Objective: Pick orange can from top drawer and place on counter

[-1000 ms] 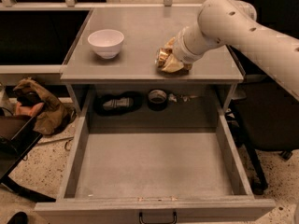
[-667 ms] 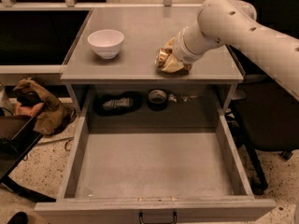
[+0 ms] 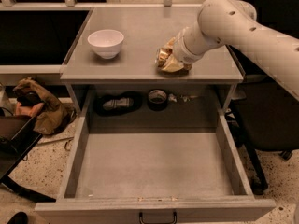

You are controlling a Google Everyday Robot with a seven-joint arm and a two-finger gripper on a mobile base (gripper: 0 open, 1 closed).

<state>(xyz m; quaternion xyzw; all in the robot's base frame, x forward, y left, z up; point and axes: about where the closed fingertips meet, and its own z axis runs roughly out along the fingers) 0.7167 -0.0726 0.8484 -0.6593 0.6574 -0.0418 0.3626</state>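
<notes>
On the counter (image 3: 140, 31), near the middle of its front edge, lies 1 orange can (image 3: 164, 62), crushed and shiny gold, resting on the grey surface. Right against its right side sits the gripper (image 3: 176, 59), at the end of 1 white arm (image 3: 233, 24) that reaches in from the upper right; the wrist hides the claw, so whether it grips the can or stands apart from it cannot be told. Well apart to the left on the same counter stands 1 white bowl (image 3: 106, 42), upright.

Below the counter, 1 top drawer (image 3: 154, 164) is pulled fully out toward the camera, its flat grey bottom bare, with 1 small dark handle (image 3: 157, 217) on the front. Behind the drawer, in the dark shelf recess, sits 1 black tape roll (image 3: 157, 99), with 1 dark bundle (image 3: 117, 103) to its left and a few small pale bits (image 3: 182, 97) to its right.

On the speckled floor at the left lies 1 brown crumpled cloth (image 3: 39, 107).
</notes>
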